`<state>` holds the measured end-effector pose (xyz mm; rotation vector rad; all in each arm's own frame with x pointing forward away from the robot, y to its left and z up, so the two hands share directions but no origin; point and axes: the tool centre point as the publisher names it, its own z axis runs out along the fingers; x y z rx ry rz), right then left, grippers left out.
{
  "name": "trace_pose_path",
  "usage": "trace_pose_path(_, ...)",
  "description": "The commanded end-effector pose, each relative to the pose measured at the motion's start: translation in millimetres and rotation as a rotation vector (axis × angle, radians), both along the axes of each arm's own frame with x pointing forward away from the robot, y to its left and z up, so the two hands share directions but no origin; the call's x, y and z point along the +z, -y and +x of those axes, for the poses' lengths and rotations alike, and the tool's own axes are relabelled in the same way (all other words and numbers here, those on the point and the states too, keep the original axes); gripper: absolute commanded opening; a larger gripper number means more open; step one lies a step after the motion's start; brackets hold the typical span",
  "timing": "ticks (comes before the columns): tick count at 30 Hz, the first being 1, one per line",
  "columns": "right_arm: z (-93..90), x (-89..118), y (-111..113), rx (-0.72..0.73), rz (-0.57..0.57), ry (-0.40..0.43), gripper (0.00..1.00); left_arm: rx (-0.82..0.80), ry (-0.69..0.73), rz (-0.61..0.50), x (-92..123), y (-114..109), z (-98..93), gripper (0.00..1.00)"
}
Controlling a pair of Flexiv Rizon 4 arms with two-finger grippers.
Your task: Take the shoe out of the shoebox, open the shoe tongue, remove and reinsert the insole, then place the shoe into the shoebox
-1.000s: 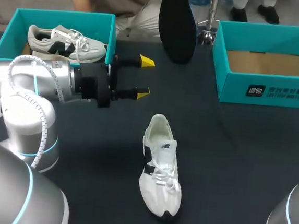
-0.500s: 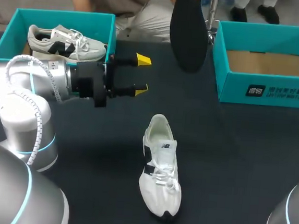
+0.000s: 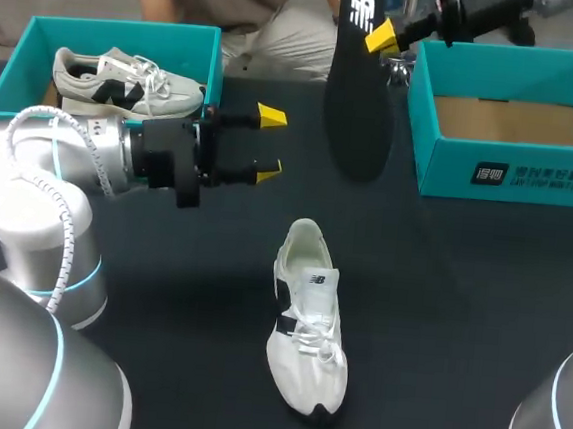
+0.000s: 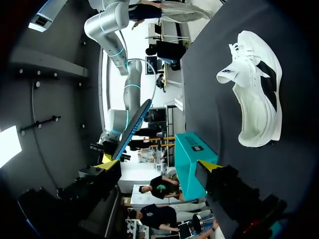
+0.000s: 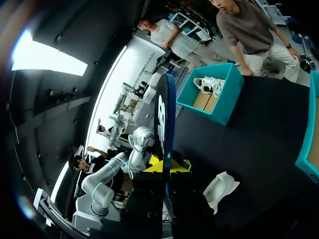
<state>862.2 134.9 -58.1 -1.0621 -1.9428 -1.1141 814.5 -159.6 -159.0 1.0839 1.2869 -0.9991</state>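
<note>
Nearest the camera, the white shoe sits upright on the dark desk. Its long axis runs near to far, toe toward the robot and open collar facing away. Just beyond the heel and to its left, the left end effector hovers with its yellow-tipped fingers spread and nothing between them. Its wrist view shows the shoe off to one side of the fingers. Farther back, the right end effector pinches the black insole near its heel end. The insole hangs toe end down above the desk, beyond the collar and a little to the right. Reinsertion looks to be the step at hand, and it turns on that offset: the insole's toe must come toward the robot and down into the collar, in line with the shoe's axis. The left arm is the nearer one for steadying the shoe. At the far edge, the empty shoebox stands at right; another shoebox at left holds a second shoe.
</note>
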Motion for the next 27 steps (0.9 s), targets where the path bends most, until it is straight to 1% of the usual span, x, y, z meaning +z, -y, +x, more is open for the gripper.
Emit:
trace_pose_path(1, 3.2, -17.4, -10.7, 0.020, 0.028, -0.029, 0.00, 0.005, 0.015, 0.004, 0.2, 5.6, -0.6, 1.00)
trace_pose_path(12, 2.4, -48.8, -39.1, 0.084, 0.086, -0.112, 0.00, -0.015, 0.065, -0.015, 8.1, 11.8, 3.5, 1.00)
trace_pose_path(17, 0.0, -62.5, -51.3, 0.115, 0.110, -0.146, 0.00, -0.010, 0.075, -0.008, 6.6, 14.7, 5.3, 1.00)
trace_pose_path(24, -6.1, -68.3, -62.4, 0.127, 0.135, -0.158, 0.00, -0.001, 0.096, -0.008, 5.6, 18.7, 10.4, 1.00)
trace_pose_path(25, -6.5, -68.6, -63.1, 0.128, 0.136, -0.159, 0.00, -0.001, 0.099, -0.010, 5.7, 18.8, 10.6, 0.84)
trace_pose_path(26, -6.9, -69.0, -63.4, 0.128, 0.137, -0.160, 0.00, -0.004, 0.100, -0.014, 5.8, 19.1, 10.9, 0.48)
trace_pose_path(27, -7.3, -69.6, -63.3, 0.128, 0.138, -0.161, 0.00, -0.004, 0.099, -0.016, 5.9, 19.1, 11.0, 0.32)
